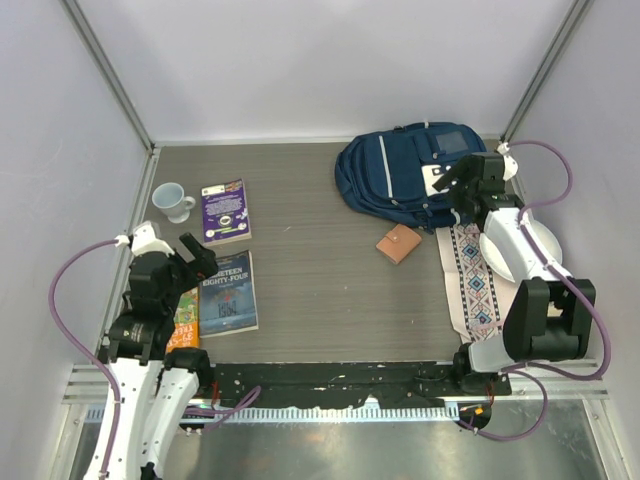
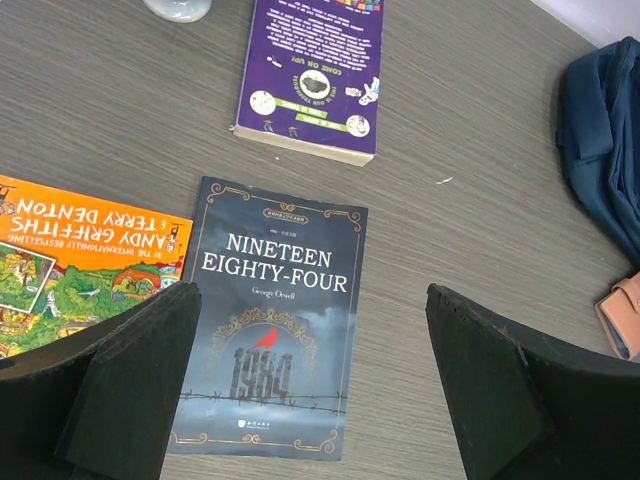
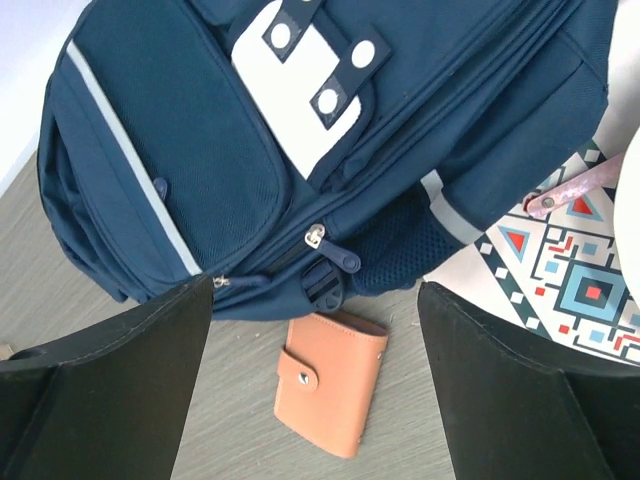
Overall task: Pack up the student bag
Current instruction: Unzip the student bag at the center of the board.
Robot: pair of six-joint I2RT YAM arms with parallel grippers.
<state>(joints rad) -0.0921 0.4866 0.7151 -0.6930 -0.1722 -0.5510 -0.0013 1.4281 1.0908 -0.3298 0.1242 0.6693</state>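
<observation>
Left gripper (image 2: 312, 300) & right gripper (image 3: 315, 285) are held apart, empty. Navy striped fabric backpack (image 3: 170, 140) seems zipped; unzipping is needed 1st.

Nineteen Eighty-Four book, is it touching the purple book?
Apart. The left wrist view shows bare table between the Nineteen Eighty-Four book and the purple book.

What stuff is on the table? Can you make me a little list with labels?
Bag: navy backpack, lying at the far right
Wallet: tan wallet, on the table beside the backpack
Books: Nineteen Eighty-Four, orange book, purple book, all on the left
Cup: mug, far left
Cloth: patterned cloth, right side
Left arm: left gripper open, over Nineteen Eighty-Four
Right arm: right gripper open, over backpack and wallet
</observation>
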